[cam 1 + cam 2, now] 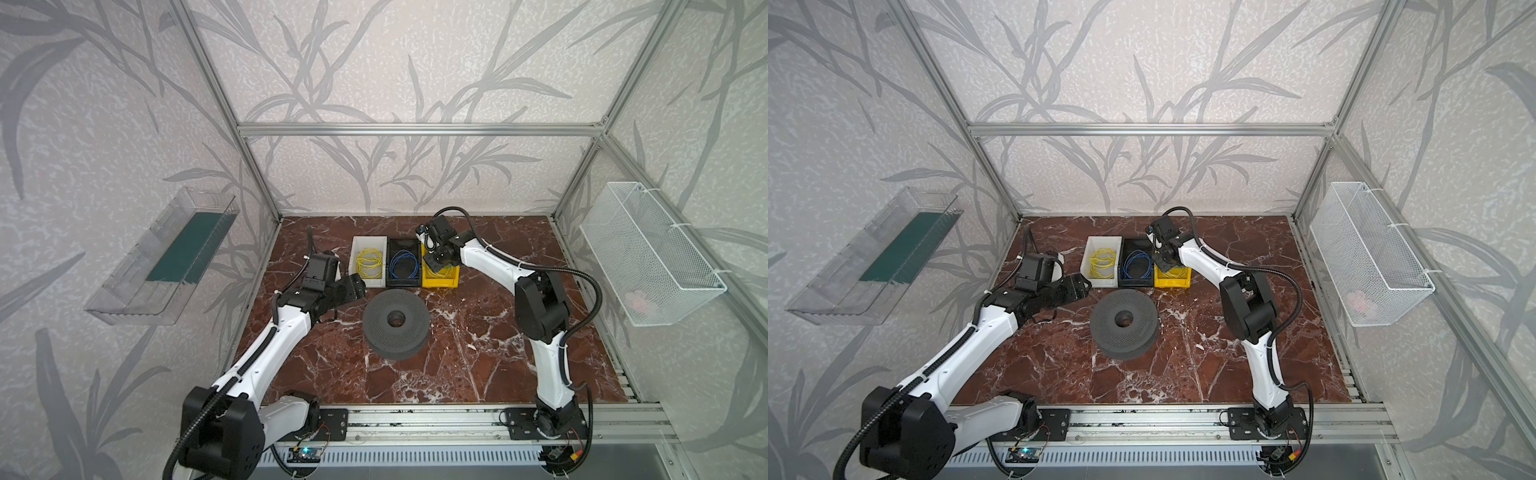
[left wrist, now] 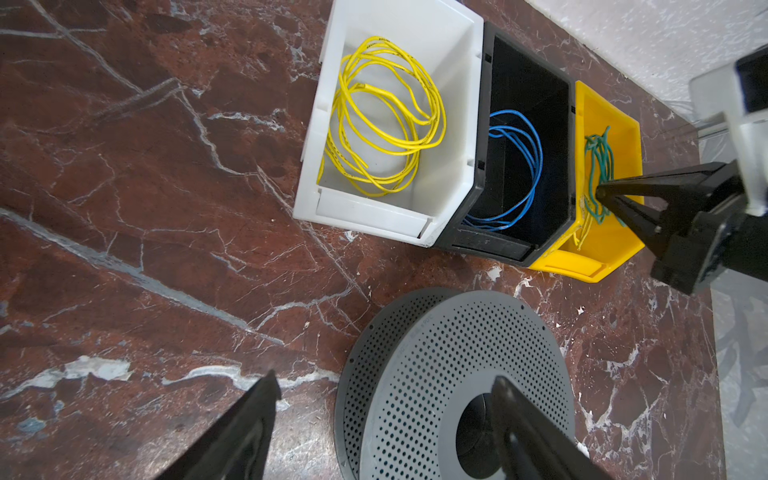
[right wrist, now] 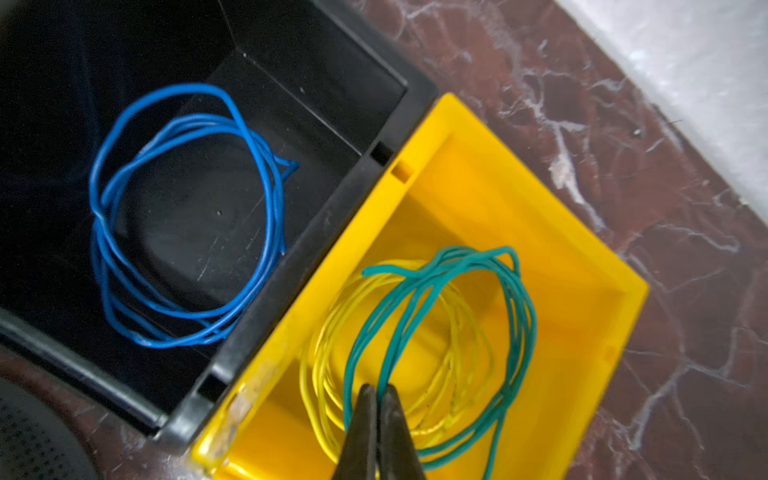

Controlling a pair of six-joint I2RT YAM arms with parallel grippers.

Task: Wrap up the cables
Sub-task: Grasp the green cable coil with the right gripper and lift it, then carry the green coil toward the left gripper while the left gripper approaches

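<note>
The cables are one teal-green wire (image 3: 517, 316) lying in loose loops inside the yellow bin (image 3: 561, 249), on top of a thin yellow coil (image 3: 320, 365). My right gripper (image 3: 379, 390) reaches down into that bin, its jaws shut on a strand of the teal wire; it also shows in both top views (image 1: 432, 259) (image 1: 1162, 261) and in the left wrist view (image 2: 600, 193). My left gripper (image 2: 384, 378) hangs open with nothing in it, over the left edge of a grey perforated spool (image 1: 395, 323) lying flat mid-table.
A white bin (image 2: 415, 25) with a yellow coil (image 2: 382, 189) and a black bin (image 2: 528, 83) with a blue coil (image 3: 199, 87) stand left of the yellow bin. A wire basket (image 1: 648, 257) and a clear tray (image 1: 166, 257) hang on the side walls.
</note>
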